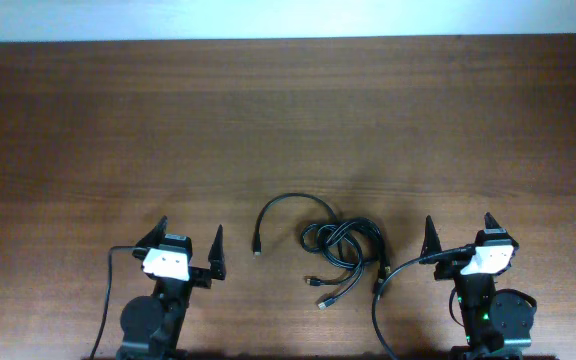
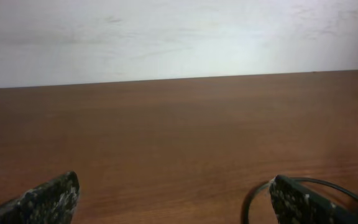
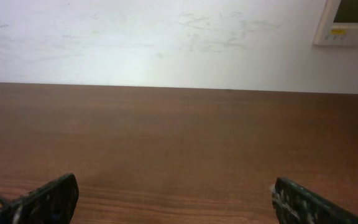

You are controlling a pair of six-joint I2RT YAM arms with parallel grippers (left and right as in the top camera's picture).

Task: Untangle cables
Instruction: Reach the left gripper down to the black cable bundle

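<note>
A tangle of thin black cables lies on the brown wooden table near the front, between my two arms. One cord loops up and left and ends in a plug. Other plug ends lie at the front of the bundle. My left gripper is open and empty, left of the cables. A curve of black cord shows beside its right finger in the left wrist view. My right gripper is open and empty, right of the cables.
A white wall stands behind the table's far edge. A white wall device shows at the upper right of the right wrist view. Black wires run from both grippers, one curving close to the bundle.
</note>
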